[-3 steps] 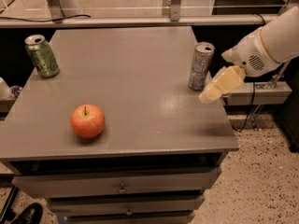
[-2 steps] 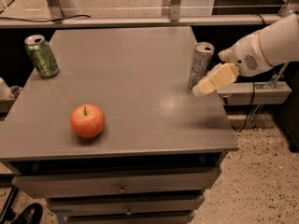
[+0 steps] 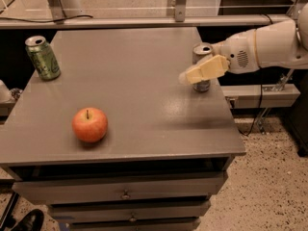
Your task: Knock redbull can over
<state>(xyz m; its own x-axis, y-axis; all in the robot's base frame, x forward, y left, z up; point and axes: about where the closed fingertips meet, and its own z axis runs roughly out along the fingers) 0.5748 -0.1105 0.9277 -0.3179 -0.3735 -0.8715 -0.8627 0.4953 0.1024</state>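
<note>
Containers: two cans stand on the grey table [image 3: 144, 85]; the green can [image 3: 43, 57] stands upright at the far left corner, slightly tilted in appearance, its top closed in by the lid, contents not visible; the redbull can [image 3: 201, 52] stands upright near the far right edge of the table, silver rim showing above and base showing below, its middle hidden; contents not visible. An apple [image 3: 90, 124], red-orange with stem up, rests toward the near left, well apart from both cans. Drawers [image 3: 125, 189] beneath the table top are shut; contents not visible.

Gripper: the gripper [image 3: 192, 74], cream-coloured, extends from the white arm [image 3: 269, 44] entering from the right; it lies across the front of the redbull can at mid-height, pointing left and slightly down, its tip just past the can's left side and above the table surface; whether it is open or closed cannot be told; it overlaps the can in view, but actual contact cannot be confirmed; nothing is seen gripped.
</note>
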